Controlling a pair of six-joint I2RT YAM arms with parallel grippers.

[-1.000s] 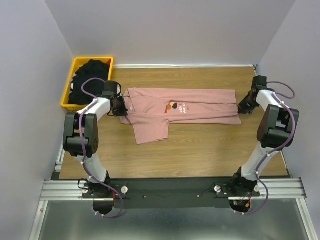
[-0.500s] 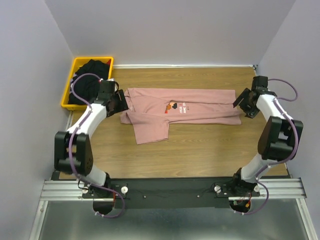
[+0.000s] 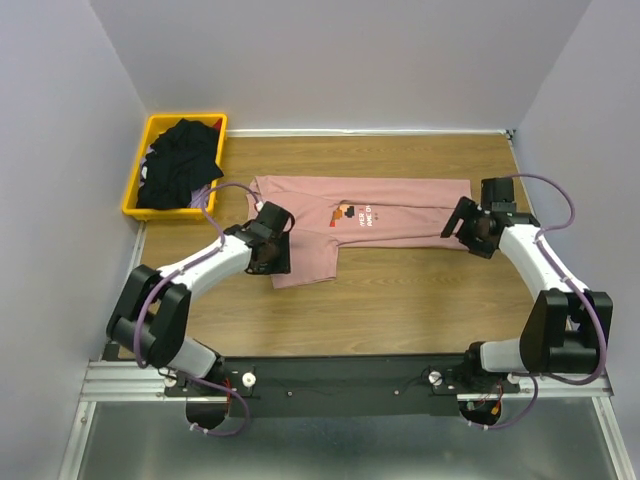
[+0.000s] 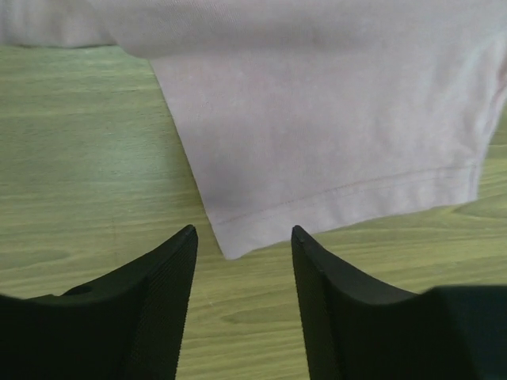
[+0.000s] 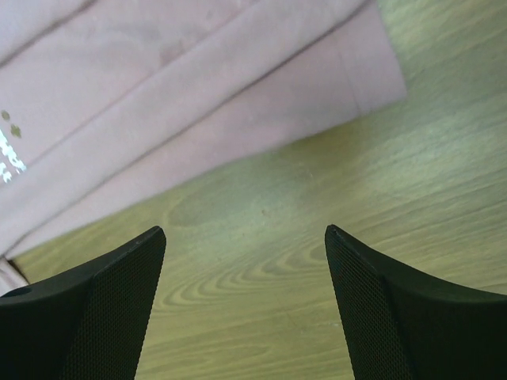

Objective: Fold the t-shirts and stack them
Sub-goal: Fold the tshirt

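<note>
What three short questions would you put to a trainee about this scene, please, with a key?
1. Where does the pink t-shirt lie?
2. True or false: the yellow bin holds white towels.
3. In the left wrist view, the left arm's jaws are: A) shut on the t-shirt; B) open, by the t-shirt's hem; C) out of view.

Key:
1. Spread on the wooden table, partly folded.
2. False: it holds black t-shirts.
3. B.
</note>
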